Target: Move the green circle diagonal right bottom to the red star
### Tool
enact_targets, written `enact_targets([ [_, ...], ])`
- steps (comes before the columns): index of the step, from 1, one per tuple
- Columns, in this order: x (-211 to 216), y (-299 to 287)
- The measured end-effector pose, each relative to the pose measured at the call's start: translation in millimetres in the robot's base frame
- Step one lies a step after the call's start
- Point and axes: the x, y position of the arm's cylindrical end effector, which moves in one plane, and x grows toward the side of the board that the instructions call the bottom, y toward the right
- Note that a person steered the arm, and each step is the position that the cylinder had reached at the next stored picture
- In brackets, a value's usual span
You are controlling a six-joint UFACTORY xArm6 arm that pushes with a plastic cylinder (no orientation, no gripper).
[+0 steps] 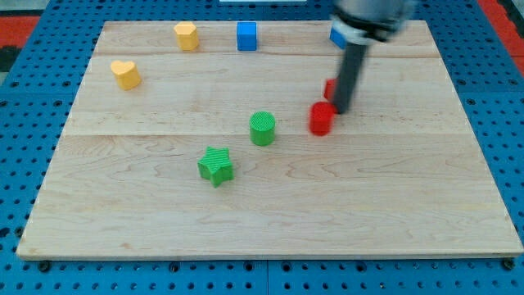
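Place: a robot test lab, not a home | Clue 1: a flat pale wooden board (270, 213) sits on a blue metal table full of little holes (24, 115) | Clue 2: a dark robot rod (348, 78) hangs over small coloured toy blocks

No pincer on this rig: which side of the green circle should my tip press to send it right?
Press the green circle on its curved wall at the view's left, aimed through its centre: a round side slips off-line. My tip sits to its right beside the red block, so probably loop around first.
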Motion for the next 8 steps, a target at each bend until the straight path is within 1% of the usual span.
enact_targets([
  [1,-39,-43],
  [2,-40,-21],
  [3,-25,-73],
  [4,21,-112],
  [5,63,-66],
  [6,78,-50],
  [7,88,-98],
  [8,104,-28],
])
